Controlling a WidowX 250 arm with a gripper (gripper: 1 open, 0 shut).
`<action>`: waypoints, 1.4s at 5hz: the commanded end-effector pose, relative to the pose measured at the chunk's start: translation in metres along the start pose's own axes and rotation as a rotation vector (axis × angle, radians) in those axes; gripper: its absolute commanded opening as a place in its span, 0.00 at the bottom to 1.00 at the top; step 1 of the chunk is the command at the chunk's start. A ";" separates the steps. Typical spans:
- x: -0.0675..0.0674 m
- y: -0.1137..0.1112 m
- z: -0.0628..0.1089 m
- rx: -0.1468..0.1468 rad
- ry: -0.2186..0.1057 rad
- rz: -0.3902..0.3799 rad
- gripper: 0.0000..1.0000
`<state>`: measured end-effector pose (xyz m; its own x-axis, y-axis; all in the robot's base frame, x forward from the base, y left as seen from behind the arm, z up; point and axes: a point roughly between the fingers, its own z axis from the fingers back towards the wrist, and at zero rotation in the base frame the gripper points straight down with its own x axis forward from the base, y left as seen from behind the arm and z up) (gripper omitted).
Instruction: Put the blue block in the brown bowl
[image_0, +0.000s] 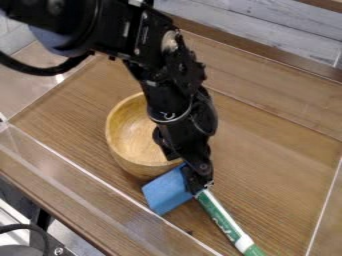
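Note:
The blue block (164, 191) lies on the wooden table just in front of the brown bowl (131, 131), a round tan wooden bowl with nothing showing inside. My black gripper (195, 181) points steeply down at the block's right end, and its fingers are apart, one over the bowl and the other against the block. The arm hides the bowl's right rim and part of the block's far edge. The block rests on the table surface, touching or nearly touching the bowl's front wall.
A white marker with a green cap (229, 224) lies diagonally on the table right of the block, its near end close to my fingertips. Clear plastic walls (54, 170) run along the table's front and left edges.

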<state>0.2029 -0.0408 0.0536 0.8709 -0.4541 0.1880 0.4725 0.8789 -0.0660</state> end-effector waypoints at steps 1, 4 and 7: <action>0.006 0.000 0.005 0.001 -0.037 0.005 0.00; 0.011 -0.004 0.005 -0.017 -0.071 0.020 0.00; 0.017 -0.007 0.006 -0.031 -0.111 0.026 0.00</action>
<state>0.2101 -0.0520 0.0565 0.8723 -0.4098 0.2666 0.4500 0.8862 -0.1102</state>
